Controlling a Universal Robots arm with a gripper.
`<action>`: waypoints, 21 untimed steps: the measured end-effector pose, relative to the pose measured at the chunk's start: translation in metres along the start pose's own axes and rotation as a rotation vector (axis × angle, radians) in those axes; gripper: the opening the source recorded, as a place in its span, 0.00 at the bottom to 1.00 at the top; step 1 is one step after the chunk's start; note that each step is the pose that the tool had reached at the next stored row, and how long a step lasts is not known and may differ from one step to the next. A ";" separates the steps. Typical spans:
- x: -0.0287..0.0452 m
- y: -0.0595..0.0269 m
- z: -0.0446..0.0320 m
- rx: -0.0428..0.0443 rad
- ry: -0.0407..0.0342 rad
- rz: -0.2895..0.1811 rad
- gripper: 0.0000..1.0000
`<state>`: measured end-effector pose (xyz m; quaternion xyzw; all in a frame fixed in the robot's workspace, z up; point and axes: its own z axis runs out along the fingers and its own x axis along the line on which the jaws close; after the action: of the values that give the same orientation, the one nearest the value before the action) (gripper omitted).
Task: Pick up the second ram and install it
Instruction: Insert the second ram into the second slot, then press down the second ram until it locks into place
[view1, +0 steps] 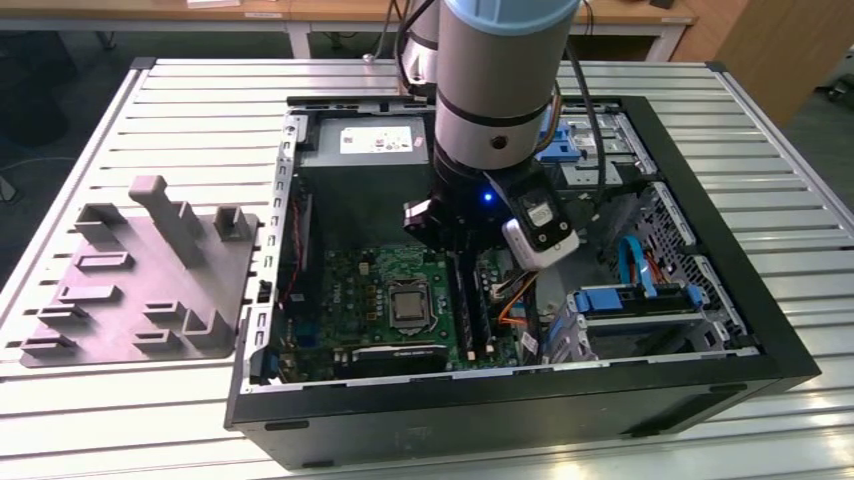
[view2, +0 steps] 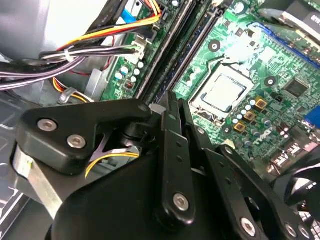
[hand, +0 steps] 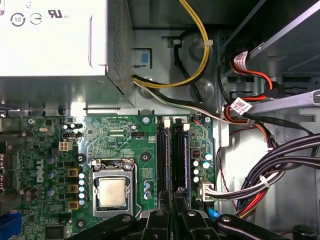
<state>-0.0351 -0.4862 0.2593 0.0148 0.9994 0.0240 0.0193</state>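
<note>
My gripper (view1: 461, 258) is lowered into the open computer case (view1: 694, 395), right over the two long memory slots beside the processor socket (hand: 112, 192). In both wrist views the black fingers (view2: 170, 150) stand almost together. They grip a thin dark stick seen edge-on, the second ram (hand: 178, 160), which lies along the slot farther from the socket. The gripper (hand: 174, 212) holds it near the middle of that slot. The neighbouring slot (hand: 162, 160) runs parallel, closer to the socket. I cannot tell how deep the stick sits.
A grey tray with upright pegs (view1: 147, 275) lies on the slatted table at the exterior view's left. Inside the case, the power supply (hand: 55, 40), bundled cables (hand: 280, 165) and blue drive brackets (view1: 641, 300) crowd the slots.
</note>
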 end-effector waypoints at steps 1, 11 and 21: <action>0.0000 0.0000 -0.0001 0.0001 0.0001 0.000 0.18; 0.0000 0.0007 0.0000 0.0002 0.0000 0.000 0.18; 0.0000 0.0009 0.0000 0.0001 0.0000 0.000 0.10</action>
<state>-0.0351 -0.4852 0.2594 0.0149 0.9994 0.0240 0.0193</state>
